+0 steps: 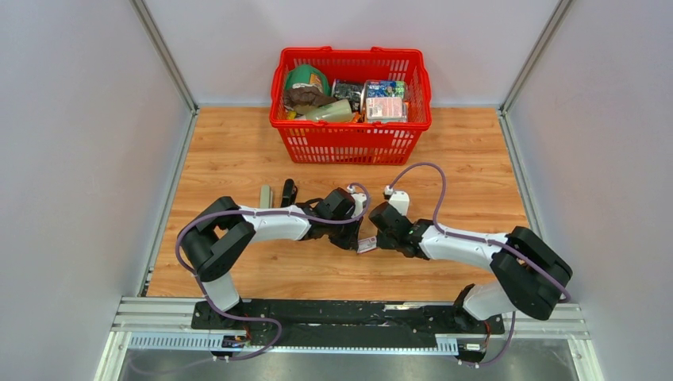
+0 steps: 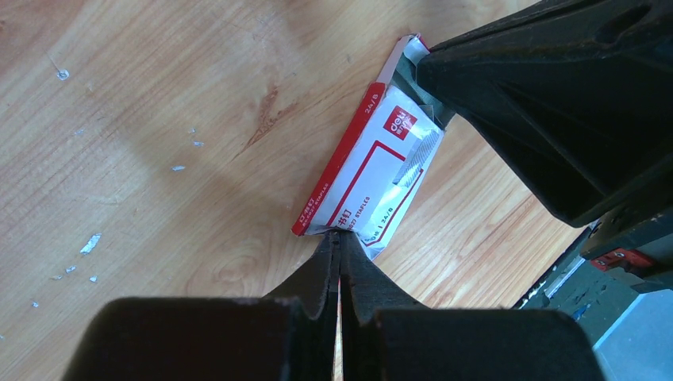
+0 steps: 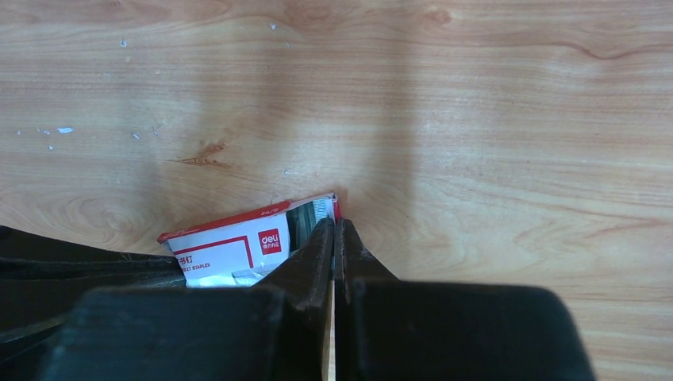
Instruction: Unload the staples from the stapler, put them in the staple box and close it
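Observation:
The small black stapler (image 1: 288,192) lies on the wooden table, left of my grippers and apart from them; it is out of both wrist views. Between the grippers is a small red-and-white staple box (image 1: 366,244). My left gripper (image 1: 357,240) is shut on one end of the box (image 2: 373,167), its tips (image 2: 340,236) pinching the edge. My right gripper (image 1: 376,238) is shut on the flap at the other, open end (image 3: 334,224). The box (image 3: 230,242) is just above the table. Staples show inside the open end.
A red basket (image 1: 351,141) full of groceries stands at the back centre. A small grey-green strip (image 1: 265,196) lies just left of the stapler. Small silvery specks (image 2: 90,243) dot the wood. Grey walls close in the left and right sides.

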Robot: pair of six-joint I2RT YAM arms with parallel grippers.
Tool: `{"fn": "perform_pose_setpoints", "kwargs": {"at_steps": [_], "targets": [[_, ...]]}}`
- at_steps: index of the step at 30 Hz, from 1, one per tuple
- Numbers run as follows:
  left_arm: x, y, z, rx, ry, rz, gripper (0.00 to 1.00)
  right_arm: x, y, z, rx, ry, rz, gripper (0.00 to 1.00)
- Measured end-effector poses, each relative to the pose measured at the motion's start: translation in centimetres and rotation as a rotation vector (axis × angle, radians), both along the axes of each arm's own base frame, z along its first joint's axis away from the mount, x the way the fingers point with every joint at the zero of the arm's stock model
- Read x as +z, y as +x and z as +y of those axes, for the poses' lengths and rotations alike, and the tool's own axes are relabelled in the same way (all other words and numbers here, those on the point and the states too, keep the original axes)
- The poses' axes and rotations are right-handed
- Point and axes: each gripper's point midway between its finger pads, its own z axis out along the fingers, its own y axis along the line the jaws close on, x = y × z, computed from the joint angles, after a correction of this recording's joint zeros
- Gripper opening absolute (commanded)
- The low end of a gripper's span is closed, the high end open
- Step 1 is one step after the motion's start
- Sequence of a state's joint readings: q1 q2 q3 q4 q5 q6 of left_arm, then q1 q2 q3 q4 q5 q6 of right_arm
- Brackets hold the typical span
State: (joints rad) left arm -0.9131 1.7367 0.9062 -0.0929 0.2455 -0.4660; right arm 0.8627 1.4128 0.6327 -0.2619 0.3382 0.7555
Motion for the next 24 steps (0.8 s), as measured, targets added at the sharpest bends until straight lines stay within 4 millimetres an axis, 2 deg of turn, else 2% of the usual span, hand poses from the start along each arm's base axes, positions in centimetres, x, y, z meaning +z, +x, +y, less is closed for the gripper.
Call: {"fn": "perform_pose_setpoints", "kwargs": {"at_steps": [6, 11, 24], "targets": [[0.0, 0.0, 0.0, 0.000, 0.000, -0.001, 0.00, 0.0, -0.2, -0.1, 0.002, -0.008, 0.001, 0.09], [0.0, 0.0, 0.0, -0.004, -0.001, -0.008, 0.00, 0.2, -1.1, -0.3, 0.015, -0.017, 0.021, 0.16], [0.0, -0.1, 0.0, -0.010, -0.003, -0.027, 0.00, 2.4, -1.8, -1.0, 0.020, 0.004, -0.001, 0.27]]}}
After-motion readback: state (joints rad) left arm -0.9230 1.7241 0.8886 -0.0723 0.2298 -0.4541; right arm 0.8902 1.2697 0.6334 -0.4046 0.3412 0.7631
